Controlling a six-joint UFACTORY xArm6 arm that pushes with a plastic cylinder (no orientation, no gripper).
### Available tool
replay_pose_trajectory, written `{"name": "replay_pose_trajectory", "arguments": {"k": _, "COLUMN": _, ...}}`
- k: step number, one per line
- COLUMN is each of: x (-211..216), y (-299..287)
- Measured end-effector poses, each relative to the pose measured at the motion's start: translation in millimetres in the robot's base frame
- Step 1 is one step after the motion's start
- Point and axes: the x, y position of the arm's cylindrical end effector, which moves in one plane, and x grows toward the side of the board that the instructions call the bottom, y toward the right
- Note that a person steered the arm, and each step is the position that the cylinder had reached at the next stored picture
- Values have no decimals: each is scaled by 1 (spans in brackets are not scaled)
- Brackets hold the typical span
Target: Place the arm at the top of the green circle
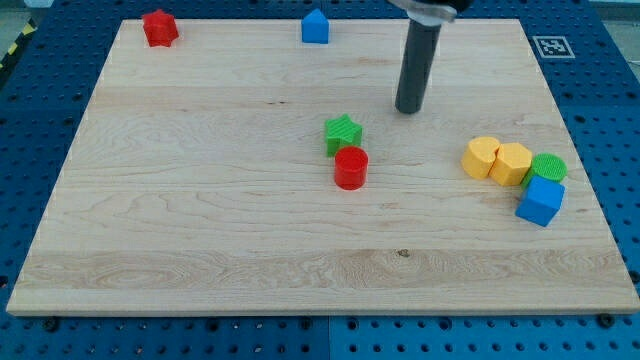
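One green circle [548, 167], ribbed and round, sat near the board's [200, 240] right edge, touching a yellow block [513, 163] and blue cube [540, 200]; my tip [407, 110], clawless, stood well apart toward the top edge.

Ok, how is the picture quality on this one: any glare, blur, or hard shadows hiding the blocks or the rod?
Camera view: lighting is even and soft, with no glare on the wooden board; blocks cast only faint shadows. Focus is sharp on the green circle and green star. My tip is crisp, up and to the view's left of the green circle; the rod's upper end is cropped by the view's top.
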Motion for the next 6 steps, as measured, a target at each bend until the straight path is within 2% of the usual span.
{"name": "replay_pose_trajectory", "arguments": {"k": 1, "x": 42, "y": 7}}
{"name": "replay_pose_trajectory", "arguments": {"k": 3, "x": 54, "y": -3}}
{"name": "replay_pose_trajectory", "arguments": {"k": 4, "x": 55, "y": -3}}
{"name": "replay_pose_trajectory", "arguments": {"k": 5, "x": 25, "y": 1}}
{"name": "replay_pose_trajectory", "arguments": {"k": 6, "x": 14, "y": 42}}
